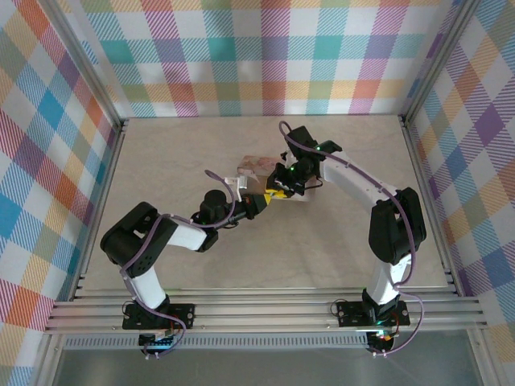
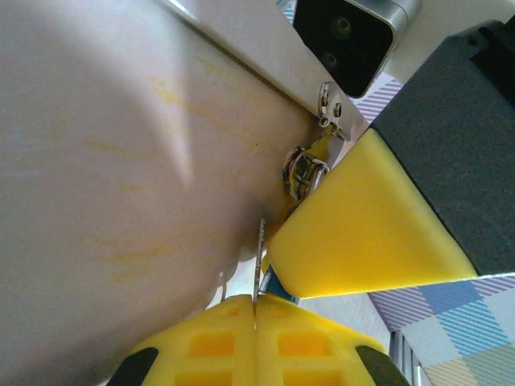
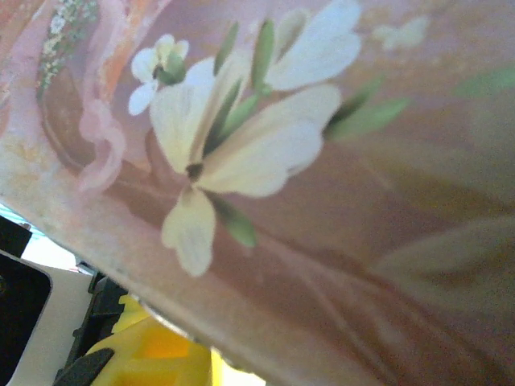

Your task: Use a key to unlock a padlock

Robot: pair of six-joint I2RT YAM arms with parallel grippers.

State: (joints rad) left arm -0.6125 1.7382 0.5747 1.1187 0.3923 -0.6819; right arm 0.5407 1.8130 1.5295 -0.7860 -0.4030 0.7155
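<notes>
Left wrist view: the left gripper (image 2: 254,323) is pinched shut on the thin metal key (image 2: 259,265), its tip just under the small hanging padlock (image 2: 303,171) beside the pink flower-printed tin (image 1: 256,166). I'd ease it up slowly, keeping the blade straight. The left arm stretches low to mid-table, and the right gripper (image 1: 294,181) hunches at the tin, its spread unclear to me.

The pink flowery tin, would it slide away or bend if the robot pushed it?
Probably stiff: the tin has flat walls and a metal clasp, so it shouldn't bend. Its flowery surface looks smooth, so it might slip when gripped. It looks small, likely light, so a push from the key in the left gripper could slide it.
</notes>
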